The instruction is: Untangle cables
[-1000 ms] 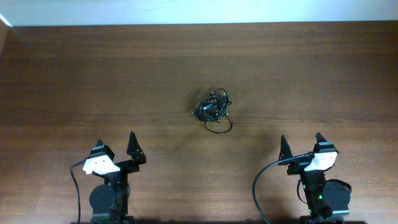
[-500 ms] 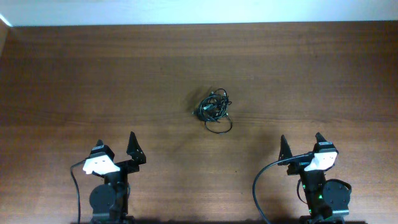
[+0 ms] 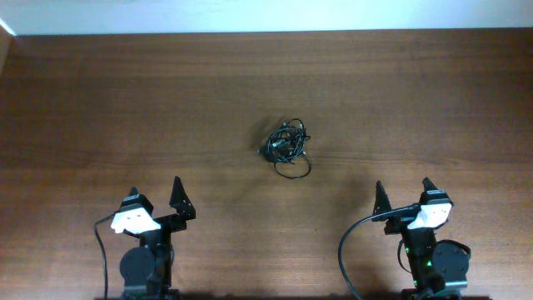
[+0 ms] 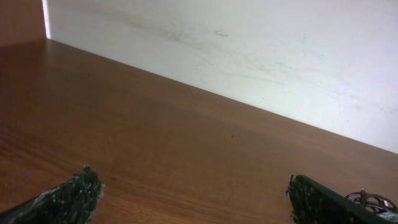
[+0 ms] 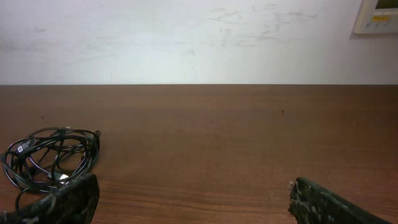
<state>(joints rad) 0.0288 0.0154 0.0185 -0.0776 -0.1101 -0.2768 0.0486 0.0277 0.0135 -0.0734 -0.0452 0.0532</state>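
The cables (image 3: 286,145) lie as a small knotted black clump with one loose loop near the middle of the wooden table. They also show at the left of the right wrist view (image 5: 50,155) and as a small bit at the right edge of the left wrist view (image 4: 372,201). My left gripper (image 3: 156,195) is open and empty near the front left edge; its fingers show in the left wrist view (image 4: 189,190). My right gripper (image 3: 403,191) is open and empty near the front right edge, as in its wrist view (image 5: 189,193). Both are well apart from the clump.
The brown wooden table (image 3: 125,108) ends at a white wall (image 3: 266,15) along the far edge. A thick black arm cable (image 3: 346,250) curves beside the right arm base. A white wall panel (image 5: 377,15) hangs at the upper right of the right wrist view.
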